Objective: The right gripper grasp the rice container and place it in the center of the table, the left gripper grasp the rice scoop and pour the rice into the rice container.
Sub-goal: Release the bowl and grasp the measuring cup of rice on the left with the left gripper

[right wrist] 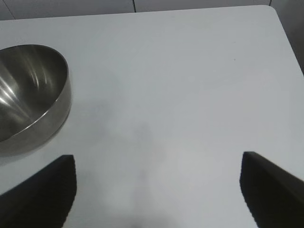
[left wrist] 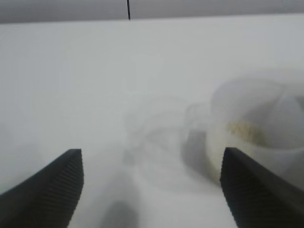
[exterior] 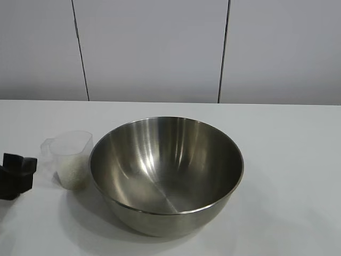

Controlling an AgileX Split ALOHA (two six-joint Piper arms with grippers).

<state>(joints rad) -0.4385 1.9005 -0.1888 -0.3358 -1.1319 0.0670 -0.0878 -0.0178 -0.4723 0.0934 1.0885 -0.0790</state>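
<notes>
The rice container (exterior: 166, 165), a wide shiny steel bowl, stands upright and empty in the middle of the white table (exterior: 290, 160). Touching or nearly touching its left side is the rice scoop (exterior: 69, 154), a frosted plastic cup holding white rice (exterior: 72, 170). My left gripper (exterior: 20, 169) sits low at the table's left edge, a short way from the scoop. In the left wrist view it (left wrist: 152, 166) is open and empty, with the scoop (left wrist: 266, 128) and rice (left wrist: 244, 130) just beyond one finger. My right gripper (right wrist: 159, 166) is open over bare table, the container (right wrist: 33, 95) off to one side.
A pale panelled wall (exterior: 154, 48) runs behind the table's far edge. White tabletop stretches to the right of the bowl, and the table's corner (right wrist: 270, 9) shows in the right wrist view.
</notes>
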